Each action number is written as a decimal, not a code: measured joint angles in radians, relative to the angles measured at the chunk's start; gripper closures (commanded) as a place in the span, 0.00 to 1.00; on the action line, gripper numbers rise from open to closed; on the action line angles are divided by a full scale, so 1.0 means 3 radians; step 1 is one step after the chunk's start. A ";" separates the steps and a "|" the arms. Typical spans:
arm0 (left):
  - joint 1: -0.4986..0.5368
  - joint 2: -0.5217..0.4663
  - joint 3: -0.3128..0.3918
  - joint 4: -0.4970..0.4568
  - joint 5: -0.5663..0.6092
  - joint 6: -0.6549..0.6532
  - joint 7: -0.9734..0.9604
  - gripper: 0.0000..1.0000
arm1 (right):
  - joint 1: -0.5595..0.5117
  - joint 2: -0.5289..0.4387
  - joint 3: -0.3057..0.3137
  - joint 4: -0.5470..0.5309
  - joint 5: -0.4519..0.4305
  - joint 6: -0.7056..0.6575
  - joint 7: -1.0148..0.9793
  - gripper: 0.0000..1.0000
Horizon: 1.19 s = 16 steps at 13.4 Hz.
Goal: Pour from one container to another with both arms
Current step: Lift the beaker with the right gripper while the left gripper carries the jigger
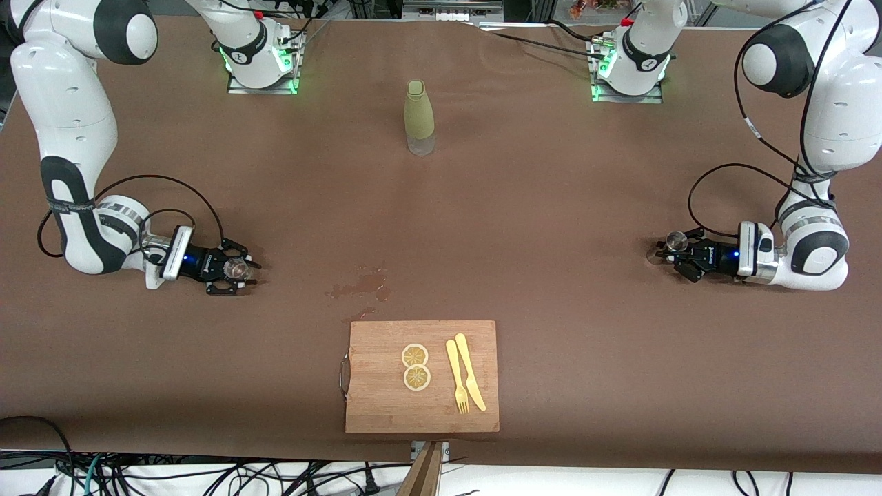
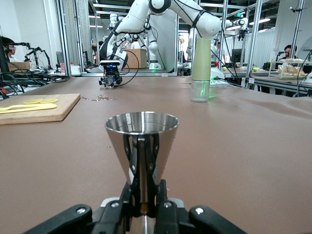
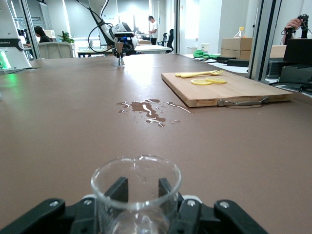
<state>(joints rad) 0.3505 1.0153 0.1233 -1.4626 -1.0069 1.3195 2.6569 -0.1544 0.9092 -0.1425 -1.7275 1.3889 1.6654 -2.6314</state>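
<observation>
Lighting even and bright from overhead. Soft shadows under arms. Glare on the shiny steel jigger [image 2: 142, 141] and wet spill [image 3: 146, 108]. The clear faceted glass cup [image 3: 135, 192] slightly blurred close up.

A brown cloth covers the table [image 1: 551, 207]. Around it stand metal-framed workstations [image 2: 273, 44], desks, cardboard boxes [image 3: 243, 47] and bright ceiling lights [image 2: 263, 20].
</observation>
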 measured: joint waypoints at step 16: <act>-0.1056 -0.0521 -0.0869 -0.0089 -0.0784 0.1583 -0.1242 1.00 | 0.0439 -0.0010 0.0039 0.0856 0.0002 0.0126 0.1354 0.82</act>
<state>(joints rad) 0.0337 0.8591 -0.1373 -1.4893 -1.2422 1.7943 2.2841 -0.0228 0.9063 -0.1307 -1.4706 1.3896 1.7033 -2.2252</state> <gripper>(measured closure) 0.793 0.819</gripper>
